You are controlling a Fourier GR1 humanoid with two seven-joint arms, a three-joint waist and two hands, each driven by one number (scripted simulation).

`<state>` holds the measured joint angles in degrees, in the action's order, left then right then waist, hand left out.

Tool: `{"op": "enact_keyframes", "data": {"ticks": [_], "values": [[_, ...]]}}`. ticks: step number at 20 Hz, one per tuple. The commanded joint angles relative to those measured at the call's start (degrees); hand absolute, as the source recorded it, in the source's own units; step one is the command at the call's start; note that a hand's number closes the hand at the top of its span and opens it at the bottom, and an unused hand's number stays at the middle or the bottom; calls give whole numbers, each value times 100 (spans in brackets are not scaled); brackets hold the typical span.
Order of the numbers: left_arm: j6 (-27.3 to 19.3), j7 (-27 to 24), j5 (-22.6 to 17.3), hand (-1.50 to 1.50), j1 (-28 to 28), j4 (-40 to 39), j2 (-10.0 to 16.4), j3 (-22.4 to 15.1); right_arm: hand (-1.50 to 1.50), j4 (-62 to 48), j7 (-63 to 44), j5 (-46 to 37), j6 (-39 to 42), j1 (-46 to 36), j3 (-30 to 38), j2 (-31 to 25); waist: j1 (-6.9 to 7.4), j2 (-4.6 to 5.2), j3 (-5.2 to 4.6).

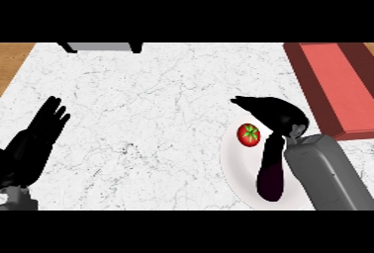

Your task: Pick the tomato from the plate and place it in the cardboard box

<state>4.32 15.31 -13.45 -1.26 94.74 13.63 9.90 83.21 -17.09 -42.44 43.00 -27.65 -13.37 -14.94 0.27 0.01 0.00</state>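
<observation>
Head view, looking steeply down on a white marbled worktop (161, 123). A small red tomato (249, 134) with a green star-shaped stalk sits on the upper part of a white plate (237, 170), towards the right of the scene. Your right robot hand (281, 116) hangs just above and to the right of the tomato, its fingers stretched out leftward past it and close together. It holds nothing, and the tomato is in full view beside it. A dark purple aubergine lies down the plate beneath the forearm. Your left robot hand (36, 136) rests open at the left edge, fingers up, well apart from everything.

One box-like thing in view is a long red box (332, 79) with a raised rim, at the far right beyond the plate.

Expect the tomato to be light, round and smooth-skinned, so it is likely to roll on the plate or slip sideways if you catch it off centre. It probably gives a little and could bruise. Take it across its widest part, fingers on one side and thumb on the other, closing from above around the stalk rather than nudging it from the side.
</observation>
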Motion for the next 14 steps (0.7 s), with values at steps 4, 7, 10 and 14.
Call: {"op": "enact_keyframes", "data": {"ticks": [4,7,10,14], "values": [[-90,-3,197,0,231,320,-346,-192,-150,-79,95,-163,314,-81,227,11,-2,-6,0],[192,149,-117,0,-486,-440,111,311,-150,-520,364,-368,130,-181,220,78,-12,2,-1],[62,386,29,0,35,512,-45,98,-150,-1271,659,-746,-463,-224,-23,311,24,1,1],[167,44,117,0,-409,-380,1,253,-150,-657,555,-857,-418,357,-19,342,-18,-1,0]]}}
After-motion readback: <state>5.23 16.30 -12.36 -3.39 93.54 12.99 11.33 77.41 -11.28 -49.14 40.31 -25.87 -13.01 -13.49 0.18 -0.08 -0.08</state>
